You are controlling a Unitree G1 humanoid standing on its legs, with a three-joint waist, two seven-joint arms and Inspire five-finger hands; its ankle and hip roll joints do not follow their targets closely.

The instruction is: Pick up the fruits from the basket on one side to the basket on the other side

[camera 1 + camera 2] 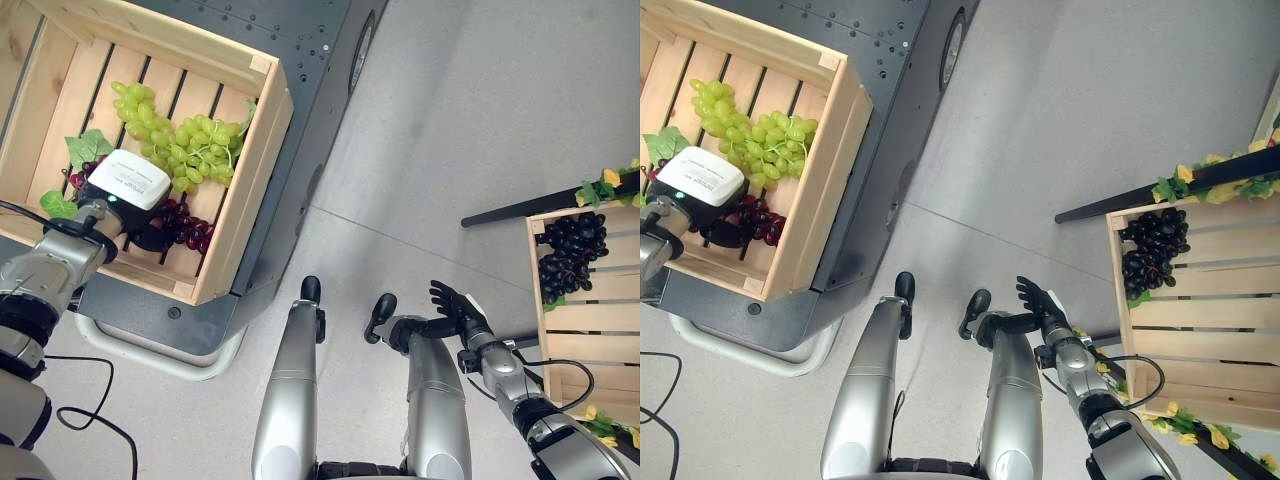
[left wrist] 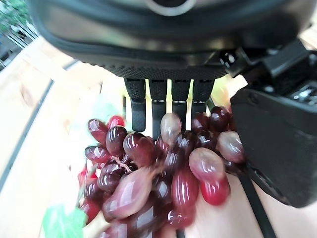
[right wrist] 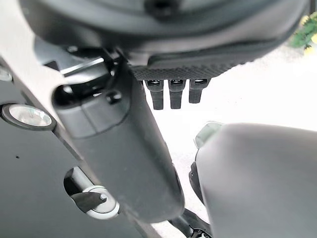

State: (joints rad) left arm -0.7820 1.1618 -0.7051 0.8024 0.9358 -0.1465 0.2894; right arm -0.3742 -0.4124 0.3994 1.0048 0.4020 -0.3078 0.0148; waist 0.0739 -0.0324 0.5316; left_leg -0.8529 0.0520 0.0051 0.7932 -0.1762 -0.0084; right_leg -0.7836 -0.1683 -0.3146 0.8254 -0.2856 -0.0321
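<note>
My left hand (image 1: 118,200) reaches down into the left crate (image 1: 240,200), fingers (image 2: 161,96) straight over the red grapes (image 2: 163,173) beside the green grapes (image 1: 180,140) — nothing gripped yet. Best to close round the whole bunch. My right hand (image 1: 458,305) hangs open — near the right crate (image 1: 535,300).

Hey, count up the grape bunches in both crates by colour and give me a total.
Green grape bunch: 1, in the left crate
Red grape bunch: 1, in the left crate, at the left hand
Dark purple grape bunch: 1, in the right crate
Total: 3
</note>
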